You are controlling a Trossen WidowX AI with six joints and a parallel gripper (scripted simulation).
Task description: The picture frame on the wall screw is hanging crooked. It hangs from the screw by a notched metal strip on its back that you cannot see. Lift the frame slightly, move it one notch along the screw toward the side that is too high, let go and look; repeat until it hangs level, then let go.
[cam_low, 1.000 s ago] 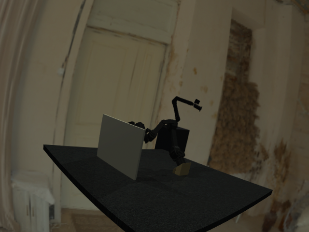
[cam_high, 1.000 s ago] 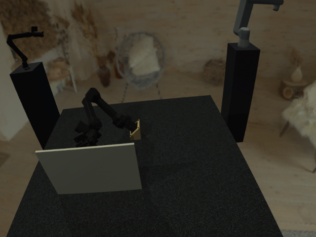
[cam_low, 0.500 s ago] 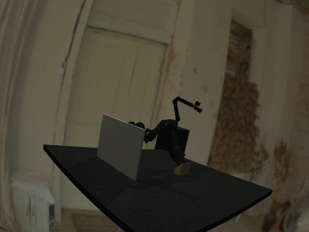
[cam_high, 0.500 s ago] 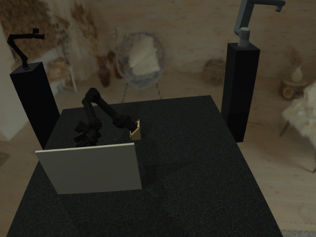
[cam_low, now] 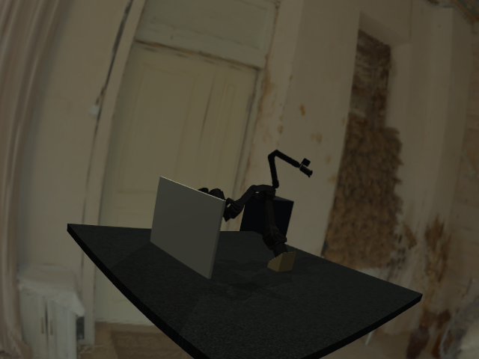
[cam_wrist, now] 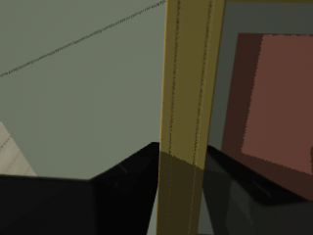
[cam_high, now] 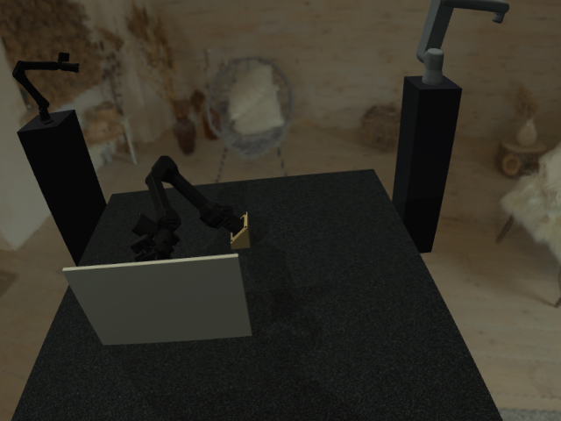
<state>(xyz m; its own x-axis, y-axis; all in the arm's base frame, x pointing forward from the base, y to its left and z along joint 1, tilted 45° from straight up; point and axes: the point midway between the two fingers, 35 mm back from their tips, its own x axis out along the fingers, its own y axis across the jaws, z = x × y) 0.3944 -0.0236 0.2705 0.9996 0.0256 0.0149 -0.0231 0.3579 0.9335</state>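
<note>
The picture frame (cam_wrist: 188, 83) shows only in part in the wrist view: a yellow upright bar, leaning slightly, a bit of yellow bar at the top right, and a grey border around a reddish picture (cam_wrist: 289, 93). My gripper (cam_wrist: 183, 149) is shut on the upright bar, one black finger on each side, with shadow over the bar's lower part. The pale wall panel (cam_high: 167, 303) (cam_low: 185, 227) stands upright and does not hide the frame or my gripper in the top and exterior views. The screw and the frame's other edges are out of the wrist view, so its tilt cannot be told.
My arm (cam_high: 156, 195) (cam_low: 269, 212) rises from behind the panel on the dark table (cam_high: 344, 272) (cam_low: 270, 313) and bends down to the yellow frame. A thin dark line crosses the wall in the wrist view. Two other arms stand on black pedestals beyond the table.
</note>
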